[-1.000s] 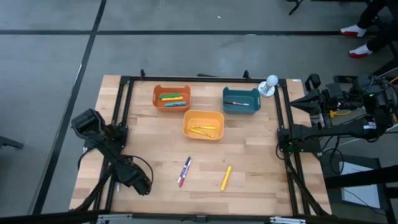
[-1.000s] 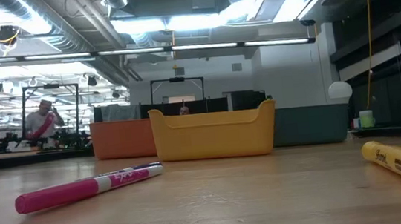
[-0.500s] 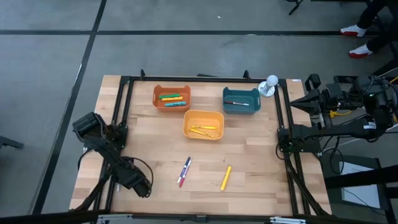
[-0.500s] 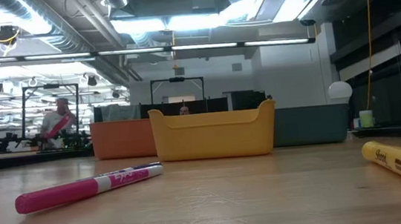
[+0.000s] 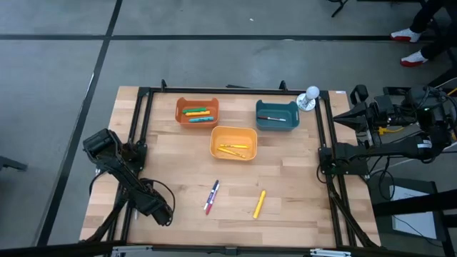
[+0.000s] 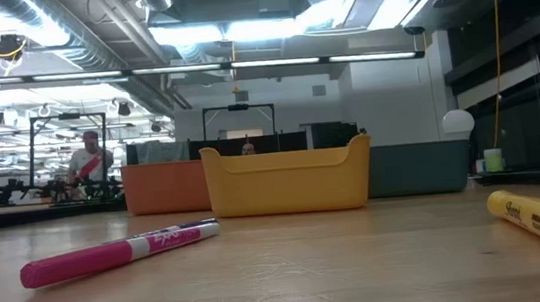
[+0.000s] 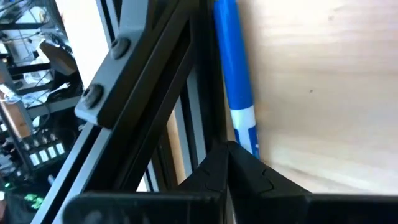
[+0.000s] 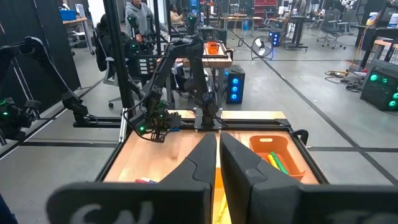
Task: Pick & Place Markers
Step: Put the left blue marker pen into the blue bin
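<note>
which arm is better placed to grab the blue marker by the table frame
Left. Its gripper sits low at the table's left front, and its wrist view shows the blue marker right ahead of its fingers, against the frame. The right gripper waits at the table's far right edge.

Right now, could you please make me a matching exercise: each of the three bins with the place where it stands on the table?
Things:
1. orange bin
2. yellow bin
3. teal bin

Places, by the high view:
a. far row, on the right arm's side
b. nearer the middle of the table, in front of the other two
c. far row, on the left arm's side

Pairs: 1-c, 2-b, 3-a
</note>
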Action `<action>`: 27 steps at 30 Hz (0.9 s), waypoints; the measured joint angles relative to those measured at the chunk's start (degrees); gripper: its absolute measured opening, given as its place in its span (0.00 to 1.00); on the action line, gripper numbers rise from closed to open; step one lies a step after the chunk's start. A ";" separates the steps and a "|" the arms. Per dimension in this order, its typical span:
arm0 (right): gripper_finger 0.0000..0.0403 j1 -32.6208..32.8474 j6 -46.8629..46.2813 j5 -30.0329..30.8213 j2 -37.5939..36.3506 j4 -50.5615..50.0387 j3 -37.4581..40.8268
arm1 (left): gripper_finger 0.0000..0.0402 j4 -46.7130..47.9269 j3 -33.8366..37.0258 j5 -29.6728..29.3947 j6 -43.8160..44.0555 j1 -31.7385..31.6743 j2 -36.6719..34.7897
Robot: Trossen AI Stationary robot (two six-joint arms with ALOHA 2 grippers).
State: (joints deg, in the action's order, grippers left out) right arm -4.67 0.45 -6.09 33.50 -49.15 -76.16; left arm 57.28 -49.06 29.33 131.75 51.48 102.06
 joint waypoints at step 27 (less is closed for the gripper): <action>0.06 0.00 0.02 -0.02 0.01 0.00 0.01 | 0.00 -3.65 0.24 -8.42 0.97 -0.96 -2.82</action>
State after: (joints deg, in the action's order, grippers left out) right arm -4.67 0.47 -6.10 33.51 -49.15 -76.14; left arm 53.63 -48.82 20.91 132.73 50.52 99.24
